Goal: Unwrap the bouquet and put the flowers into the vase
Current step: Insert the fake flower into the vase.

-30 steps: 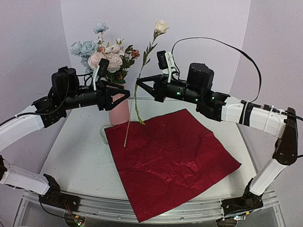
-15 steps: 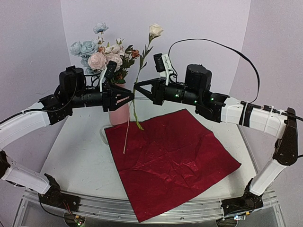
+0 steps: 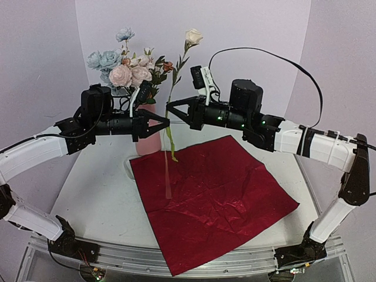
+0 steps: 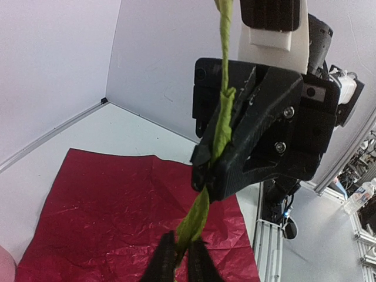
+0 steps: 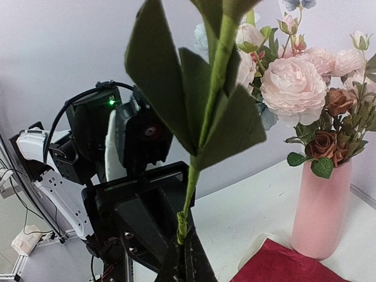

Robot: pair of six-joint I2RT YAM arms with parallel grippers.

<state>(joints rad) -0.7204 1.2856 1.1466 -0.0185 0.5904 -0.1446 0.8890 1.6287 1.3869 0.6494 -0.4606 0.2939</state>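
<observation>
- Left gripper (image 3: 167, 123): fingers closed tight on the thin green stem (image 3: 174, 88) of one cream rose (image 3: 193, 36), just below the right gripper's hold.
- Vase (image 3: 150, 144): salmon pink, upright, left of centre at the back of the table (image 3: 94, 182), behind the left gripper. It holds pink, white and pale blue flowers (image 3: 126, 67).
- Right gripper (image 3: 170, 108): fingers pinched shut on the same stem, which stands roughly upright in the air.
- Wrapping paper (image 3: 217, 188): dark red, spread flat, centre to near right.

vase (image 5: 320, 208): plain matte salmon pink
wrapping paper (image 3: 217, 194): dark red, crinkled sheen
flowers (image 3: 130, 73): pink, pale blue, white, rust-brown; green leaves
single stem (image 4: 224, 53): yellow-green
bloom (image 3: 193, 36): cream
</observation>
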